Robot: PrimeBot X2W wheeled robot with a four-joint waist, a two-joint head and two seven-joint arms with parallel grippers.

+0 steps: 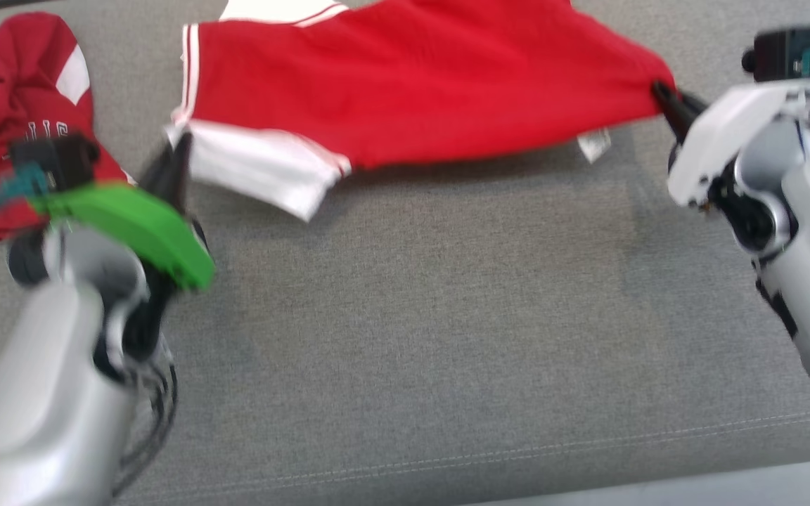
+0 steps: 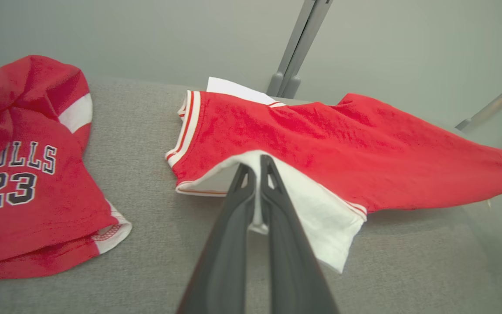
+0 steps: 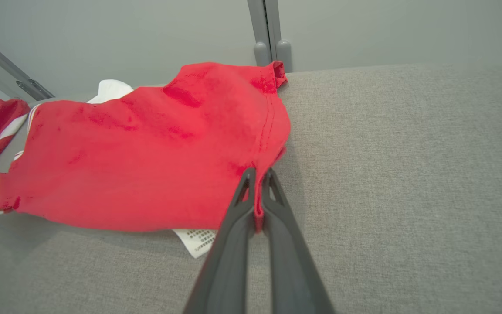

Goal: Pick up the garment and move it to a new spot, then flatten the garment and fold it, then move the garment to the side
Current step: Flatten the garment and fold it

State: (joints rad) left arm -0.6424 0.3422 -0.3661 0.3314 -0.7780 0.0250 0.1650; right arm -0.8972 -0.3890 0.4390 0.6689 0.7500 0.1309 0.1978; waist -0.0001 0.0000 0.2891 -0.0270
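Garment (image 1: 412,91) stretched over grey fabric surface (image 1: 447,316), pale wall (image 2: 146,35) behind.

Red garment (image 1: 419,84) with white striped trim, red black-lettered jersey (image 1: 4,105), grey surface (image 1: 447,337).

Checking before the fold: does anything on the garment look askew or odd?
The red garment, pinched by the left gripper and right gripper, isn't flat: its white panel sags loose, and a care label dangles beneath. A crumpled jersey lies beside it.
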